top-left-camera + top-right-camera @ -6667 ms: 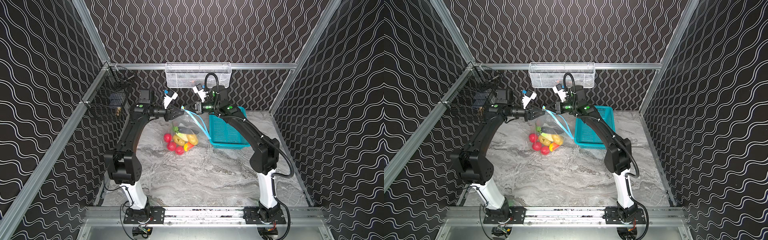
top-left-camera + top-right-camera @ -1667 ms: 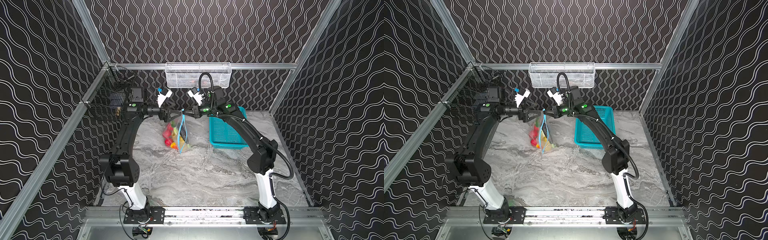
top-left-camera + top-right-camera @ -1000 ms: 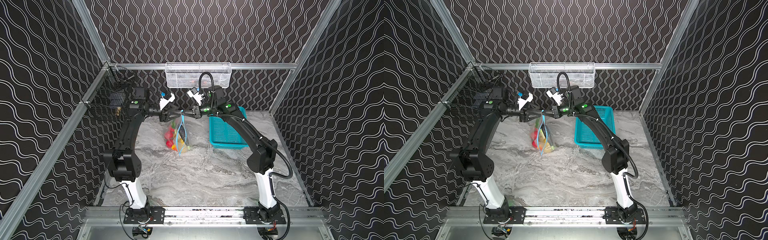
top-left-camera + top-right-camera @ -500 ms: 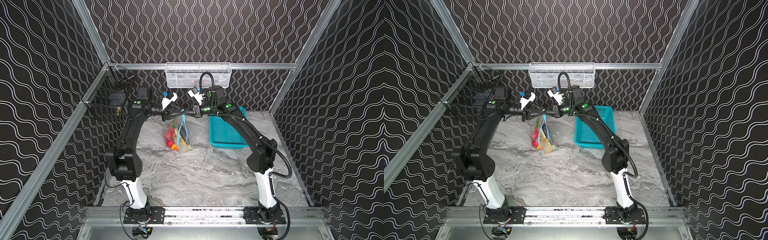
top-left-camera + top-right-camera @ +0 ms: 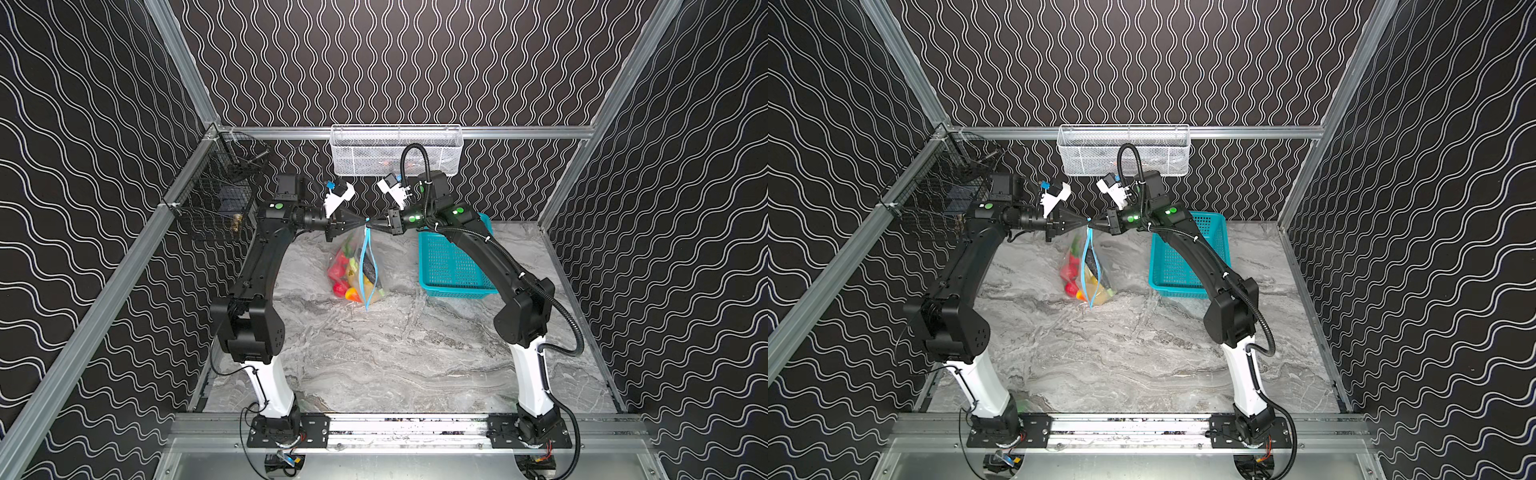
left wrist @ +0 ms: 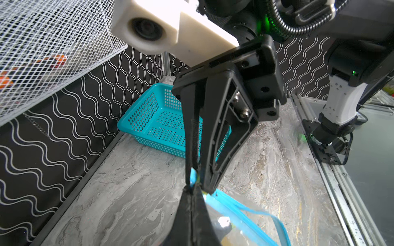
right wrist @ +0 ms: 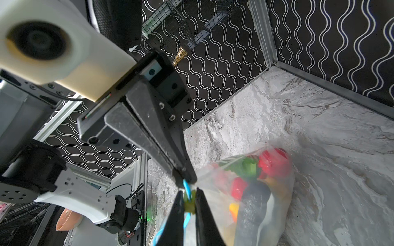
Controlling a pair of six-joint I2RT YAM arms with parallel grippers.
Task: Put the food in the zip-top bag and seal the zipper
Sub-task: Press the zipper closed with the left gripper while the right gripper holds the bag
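A marble table (image 5: 374, 353) bears a teal basket (image 5: 453, 266) at its right. The zip-top bag (image 5: 353, 270) hangs over the table's middle with the food (image 5: 338, 274) inside. The zipper (image 5: 365, 266) droops as a narrow open loop. The left gripper (image 5: 360, 225) is clamped on the zipper's upper end. The right gripper (image 5: 371, 227) pinches the yellowish slider tab (image 7: 189, 202). The step in hand appears to be sealing; the next move likely calls for drawing the slider along the strip against the left anchor.

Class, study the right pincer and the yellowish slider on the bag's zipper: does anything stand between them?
Nothing visible does. The right pincer is shut on the slider. The left pincer clamps the zipper just beside it, outside that grip.
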